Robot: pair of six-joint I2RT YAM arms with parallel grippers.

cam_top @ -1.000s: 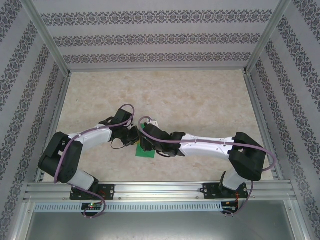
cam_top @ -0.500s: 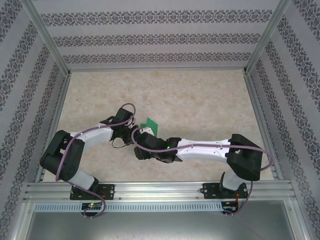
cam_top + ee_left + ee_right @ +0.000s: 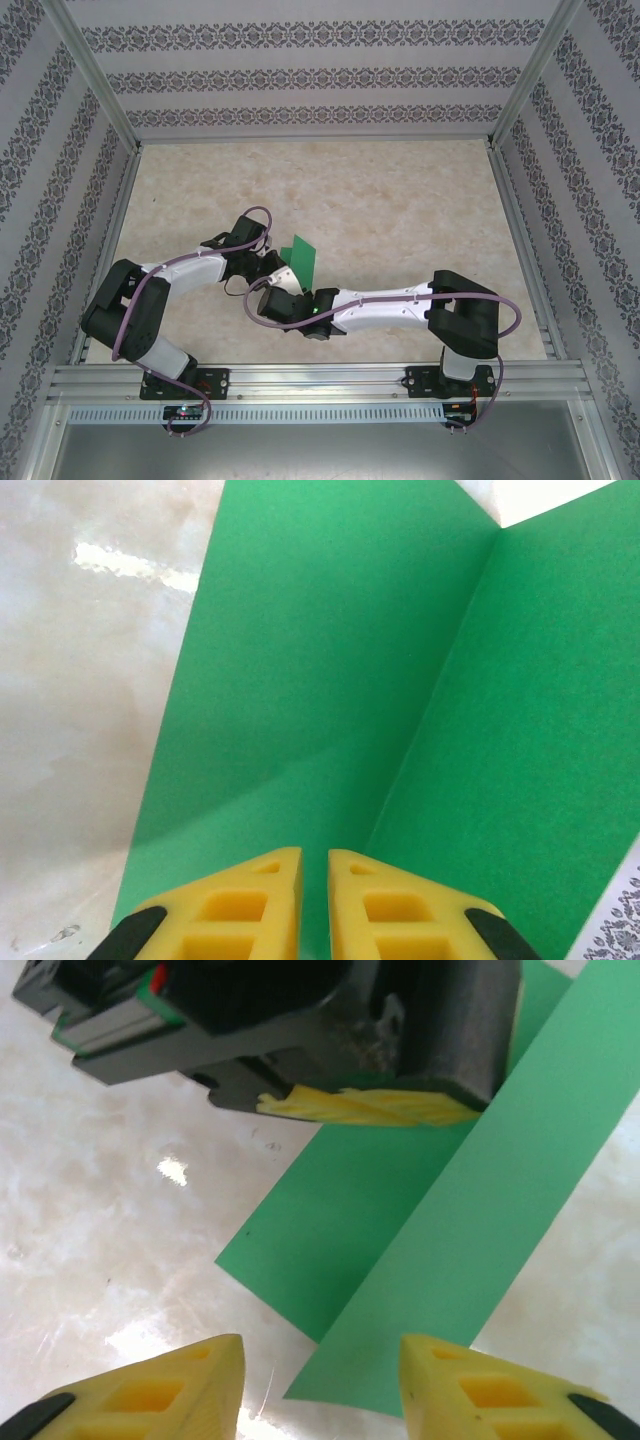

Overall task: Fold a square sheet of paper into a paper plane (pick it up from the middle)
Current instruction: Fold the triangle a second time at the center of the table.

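The left pincer (image 3: 315, 875) is clenching the green paper (image 3: 330, 660) at its middle crease, holding it as a half-open V just ahead. The right pincer (image 3: 318, 1360) is hovering released, facing the paper's corner. The first lengthwise fold is likely forming; next, the flaps need pressing together.

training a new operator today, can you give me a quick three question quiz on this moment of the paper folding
1. Multiple choice: which gripper grips the green sheet? a) left b) right c) both
2. True or false: the sheet is flat, with no crease.
3. Fill in: the right gripper has its jaws ___.
Key: 1 a, the left gripper is shut on the sheet. 2 false, a crease runs along it and the two sides stand at an angle. 3 open.
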